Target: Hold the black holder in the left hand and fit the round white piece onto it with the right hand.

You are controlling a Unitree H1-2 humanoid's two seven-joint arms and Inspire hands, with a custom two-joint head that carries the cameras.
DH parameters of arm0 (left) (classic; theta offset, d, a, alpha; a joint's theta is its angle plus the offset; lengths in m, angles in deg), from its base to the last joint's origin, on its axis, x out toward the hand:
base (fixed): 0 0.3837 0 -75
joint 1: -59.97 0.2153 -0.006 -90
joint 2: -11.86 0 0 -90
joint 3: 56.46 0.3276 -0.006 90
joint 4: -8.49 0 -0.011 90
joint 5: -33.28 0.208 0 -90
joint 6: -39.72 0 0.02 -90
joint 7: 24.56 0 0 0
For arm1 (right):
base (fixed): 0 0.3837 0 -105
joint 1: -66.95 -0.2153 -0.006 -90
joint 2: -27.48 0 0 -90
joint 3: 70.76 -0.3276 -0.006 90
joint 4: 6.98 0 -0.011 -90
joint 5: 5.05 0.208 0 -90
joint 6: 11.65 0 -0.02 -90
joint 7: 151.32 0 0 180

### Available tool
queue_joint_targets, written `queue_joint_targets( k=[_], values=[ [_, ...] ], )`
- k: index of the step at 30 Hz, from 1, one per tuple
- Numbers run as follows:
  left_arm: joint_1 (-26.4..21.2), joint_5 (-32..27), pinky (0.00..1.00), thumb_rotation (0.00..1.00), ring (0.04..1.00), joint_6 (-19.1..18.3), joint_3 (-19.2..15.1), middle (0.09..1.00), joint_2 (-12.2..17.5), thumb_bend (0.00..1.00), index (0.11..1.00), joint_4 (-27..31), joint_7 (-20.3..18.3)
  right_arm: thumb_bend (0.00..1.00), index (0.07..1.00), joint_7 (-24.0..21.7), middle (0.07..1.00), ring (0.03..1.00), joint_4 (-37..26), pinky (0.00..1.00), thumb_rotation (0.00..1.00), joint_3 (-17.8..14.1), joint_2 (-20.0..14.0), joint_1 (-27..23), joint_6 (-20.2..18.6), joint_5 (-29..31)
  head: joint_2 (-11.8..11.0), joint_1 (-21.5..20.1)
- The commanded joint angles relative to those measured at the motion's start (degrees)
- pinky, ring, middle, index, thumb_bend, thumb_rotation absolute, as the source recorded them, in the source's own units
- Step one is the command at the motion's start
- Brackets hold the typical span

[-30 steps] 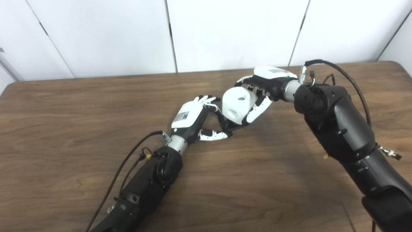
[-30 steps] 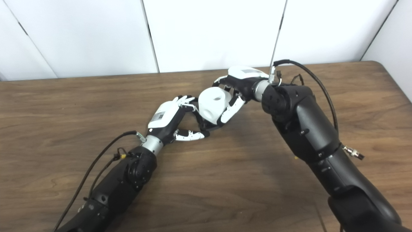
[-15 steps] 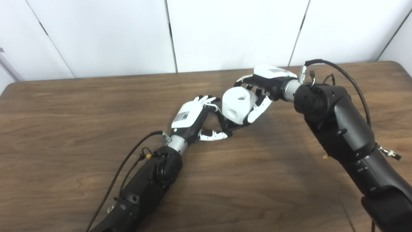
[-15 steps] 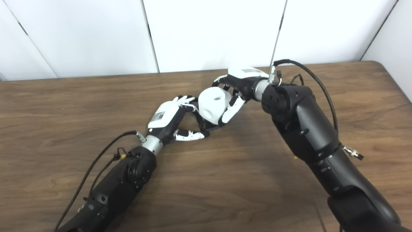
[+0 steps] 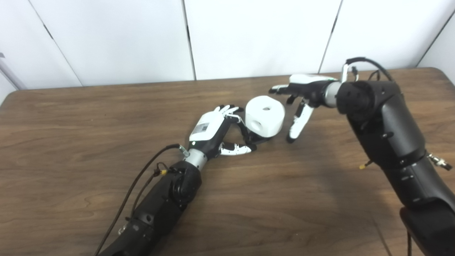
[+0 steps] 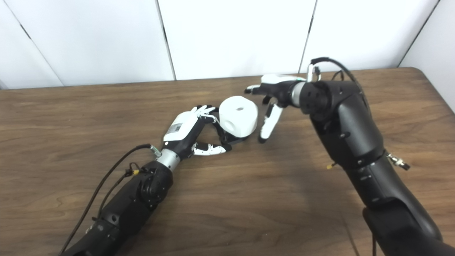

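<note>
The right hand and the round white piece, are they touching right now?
Apart. The left eye view shows bare table between the right hand and the round white piece.

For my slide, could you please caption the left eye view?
Right hand open beside round white piece seated on left hand's black holder.

Bare lab-like test room: wooden table (image 5: 89,117) against plain white wall panels (image 5: 256,35).
</note>
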Motion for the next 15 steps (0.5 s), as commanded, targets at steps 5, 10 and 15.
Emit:
queue_joint_targets(
  k=[5,10,15],
  values=[
    [1.31,1.52,1.0,0.08,0.948,-0.19,1.61,0.886,0.46,0.52,0.477,-2.61,-3.07,0.93,0.98,-0.16,0.959,0.854,-1.12,0.64,0.1,0.66,-5.32,-3.7,0.18,1.41,-0.06,-0.12],
    [1.45,0.82,1.0,0.08,0.946,0.56,1.19,0.884,0.57,0.52,0.477,-2.71,-3.08,0.9,0.973,1.88,0.952,0.852,-1.38,0.65,0.05,-0.48,-6.57,-2.62,-0.1,2.41,-0.5,-0.13],
    [1.73,0.89,1.0,0.08,0.943,0.41,0.51,0.881,1.33,0.52,0.489,-2.11,-3.36,0.82,0.862,11.04,0.842,0.745,-3.9,0.6,0.0,-8.3,-3.33,2.16,-0.21,5.61,-1.0,-0.61]
  ],
)
